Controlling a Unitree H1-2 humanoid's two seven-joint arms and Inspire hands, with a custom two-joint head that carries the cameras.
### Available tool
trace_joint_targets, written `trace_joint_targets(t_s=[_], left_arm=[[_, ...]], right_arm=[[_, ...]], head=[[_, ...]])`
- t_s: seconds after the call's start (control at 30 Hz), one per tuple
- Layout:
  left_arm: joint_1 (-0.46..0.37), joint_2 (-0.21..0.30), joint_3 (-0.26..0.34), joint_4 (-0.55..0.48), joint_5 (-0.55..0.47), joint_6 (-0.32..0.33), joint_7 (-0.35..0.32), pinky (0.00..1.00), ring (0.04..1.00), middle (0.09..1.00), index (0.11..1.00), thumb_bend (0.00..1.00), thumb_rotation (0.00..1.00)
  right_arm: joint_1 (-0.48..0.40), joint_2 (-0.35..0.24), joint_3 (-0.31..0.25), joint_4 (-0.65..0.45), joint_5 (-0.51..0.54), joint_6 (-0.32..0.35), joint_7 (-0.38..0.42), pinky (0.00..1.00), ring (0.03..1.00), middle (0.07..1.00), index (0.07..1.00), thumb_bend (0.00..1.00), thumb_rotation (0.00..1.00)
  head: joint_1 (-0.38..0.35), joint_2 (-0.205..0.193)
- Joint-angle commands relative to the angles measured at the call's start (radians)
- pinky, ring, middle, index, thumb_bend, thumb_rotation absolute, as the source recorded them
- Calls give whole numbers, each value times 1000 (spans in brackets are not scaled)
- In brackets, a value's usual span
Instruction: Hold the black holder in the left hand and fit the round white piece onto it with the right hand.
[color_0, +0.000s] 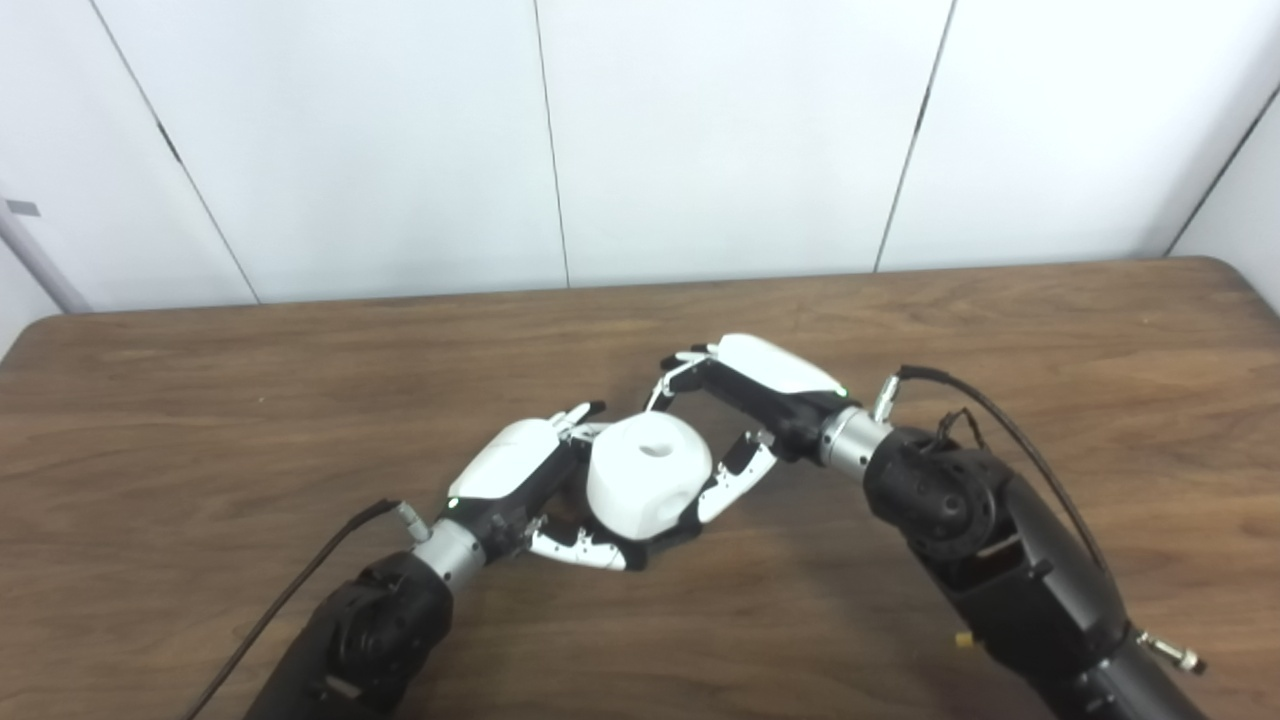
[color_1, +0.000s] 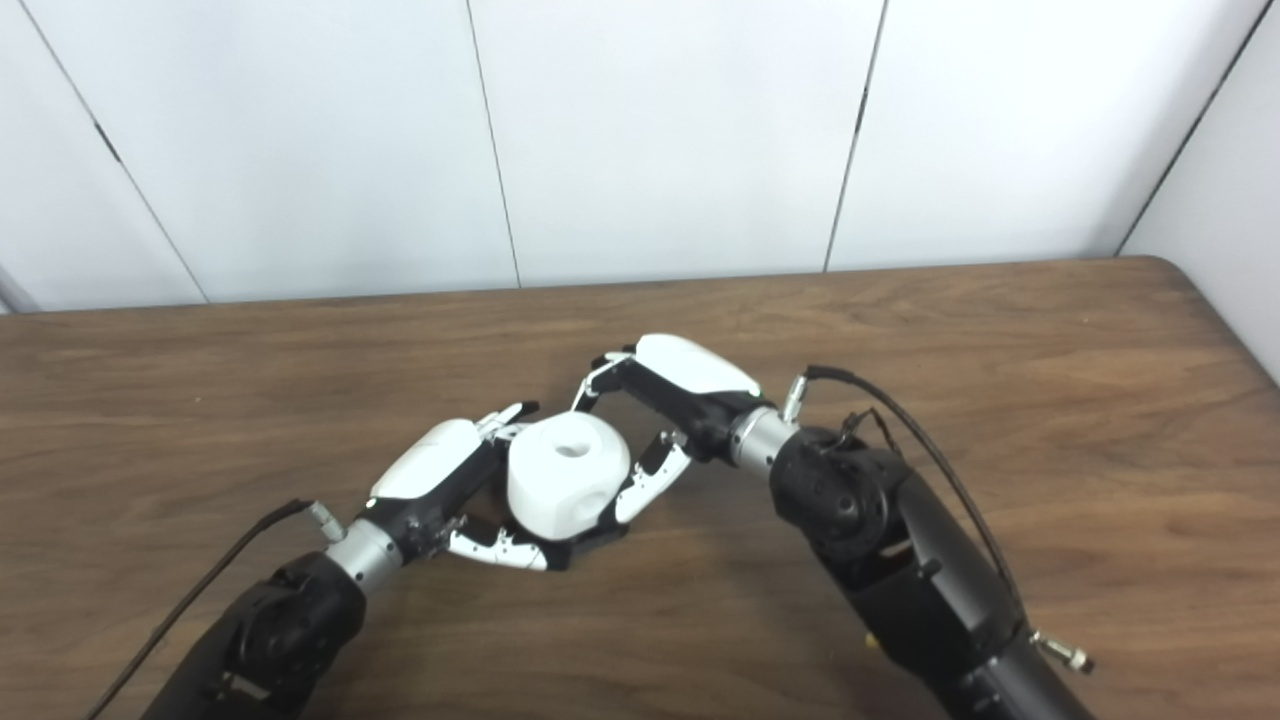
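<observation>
The round white piece, with a hole in its top, sits on the black holder. Only a dark edge of the holder shows beneath the piece. My left hand comes in from the lower left and is shut on the holder, with its fingers curling under the piece and its thumb along the front. From the right, my right hand closes on the white piece: its thumb presses the right side and its fingers curl behind the top. Both hands hold the pair just above the table's middle.
A brown wooden table fills the view, with its far edge against white wall panels. Cables run along both forearms. The table's right corner is rounded.
</observation>
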Motion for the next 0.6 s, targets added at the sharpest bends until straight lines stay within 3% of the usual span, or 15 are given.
trace_joint_targets(t_s=[0.0, 0.57], left_arm=[[-22, 1, -3, -36, 13, -9, 0, 1000, 1000, 865, 482, 524, 54], [-23, -5, 3, -23, 14, -17, 0, 1000, 1000, 860, 482, 524, 54]], right_arm=[[-45, -15, -11, -29, -19, -25, -9, 1000, 924, 739, 476, 526, 139], [-55, -21, -19, -63, -27, -28, 11, 1000, 923, 748, 478, 526, 144]], head=[[1, 1], [5, 1]])
